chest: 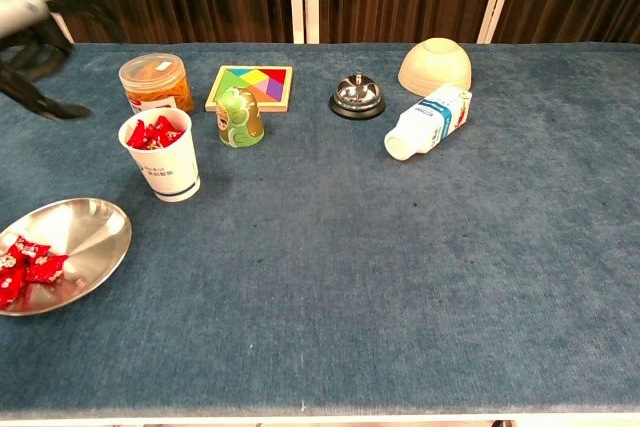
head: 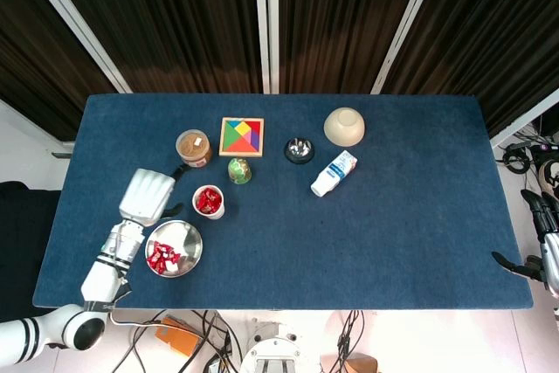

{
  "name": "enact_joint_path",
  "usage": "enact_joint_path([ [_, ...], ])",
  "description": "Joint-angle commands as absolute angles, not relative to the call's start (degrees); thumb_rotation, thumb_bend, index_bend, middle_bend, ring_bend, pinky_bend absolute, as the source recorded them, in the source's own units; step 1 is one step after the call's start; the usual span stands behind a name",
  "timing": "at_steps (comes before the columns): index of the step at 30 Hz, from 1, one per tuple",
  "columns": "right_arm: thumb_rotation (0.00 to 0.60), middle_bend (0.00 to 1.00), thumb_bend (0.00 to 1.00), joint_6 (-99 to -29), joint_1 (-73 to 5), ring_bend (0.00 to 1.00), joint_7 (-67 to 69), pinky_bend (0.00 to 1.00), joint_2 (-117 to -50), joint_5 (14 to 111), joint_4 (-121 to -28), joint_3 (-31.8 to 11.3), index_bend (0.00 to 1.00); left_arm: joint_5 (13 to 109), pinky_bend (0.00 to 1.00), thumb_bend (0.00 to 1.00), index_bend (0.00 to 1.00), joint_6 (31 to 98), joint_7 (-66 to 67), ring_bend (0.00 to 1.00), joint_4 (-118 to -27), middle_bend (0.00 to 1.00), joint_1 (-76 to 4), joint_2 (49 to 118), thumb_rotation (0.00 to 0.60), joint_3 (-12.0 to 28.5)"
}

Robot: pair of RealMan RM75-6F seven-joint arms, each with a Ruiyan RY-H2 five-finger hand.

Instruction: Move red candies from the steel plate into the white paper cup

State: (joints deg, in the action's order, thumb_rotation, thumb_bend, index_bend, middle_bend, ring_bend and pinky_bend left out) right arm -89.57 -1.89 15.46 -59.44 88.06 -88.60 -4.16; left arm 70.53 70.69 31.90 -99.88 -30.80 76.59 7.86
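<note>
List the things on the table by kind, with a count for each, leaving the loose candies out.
Cups: 1, white paper cup
Plates: 1, steel plate
Jars: 1, snack jar
Bowls: 1, upturned bowl
Bottles: 1, lying bottle
Bells: 1, desk bell
Puzzles: 1, tangram
Figurines: 1, green figurine
Total: 8
</note>
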Motion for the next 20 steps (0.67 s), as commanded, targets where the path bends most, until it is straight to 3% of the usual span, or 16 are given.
enact_joint_path([
  [1, 0.600, 0.17, 0.20, -89.06, -1.85, 0.11, 16.63, 0.21, -58.92, 87.51, -88.14, -4.22, 0.01, 70.65, 0.78, 0.12, 0.26, 76.98, 26.97, 0.64, -102.03, 0.68, -25.09, 70.98, 0.600, 7.44],
  [4, 0.600, 0.17, 0.20, -88.16, -1.80, 0.07, 18.23, 0.21, -58.17, 87.54, -87.79, -3.71, 0.00, 70.46, 0.54, 0.11, 0.26, 79.78, 21.98, 0.49, -102.41, 0.53, -20.78, 67.15, 0.600, 5.87],
  [7, 0.600, 0.16, 0.20, -88.01, -1.51, 0.02, 19.12, 0.19, -57.62, 88.08, -87.68, -3.08, 0.00, 72.22, 0.20, 0.09, 0.23, 81.09, 15.01, 0.25, -102.09, 0.32, -16.63, 63.47, 0.600, 3.07],
  [9, 0.600, 0.14, 0.20, -88.34, -1.33, 0.00, 19.48, 0.17, -57.71, 88.37, -87.68, -2.95, 0.00, 74.30, 0.10, 0.07, 0.21, 82.89, 10.99, 0.15, -101.42, 0.25, -14.13, 62.24, 0.600, 1.50],
  [12, 0.600, 0.12, 0.20, -89.48, -0.98, 0.00, 19.48, 0.16, -58.16, 89.10, -87.57, -2.88, 0.00, 76.92, 0.03, 0.06, 0.21, 87.26, 6.24, 0.06, -99.72, 0.19, -9.76, 61.53, 0.600, -0.52],
  [20, 0.600, 0.12, 0.20, -91.44, -0.04, 0.00, 18.66, 0.15, -58.65, 90.14, -88.31, -2.53, 0.00, 81.35, 0.00, 0.06, 0.17, 97.30, 3.18, 0.03, -95.10, 0.15, -0.49, 63.88, 0.600, -3.82],
])
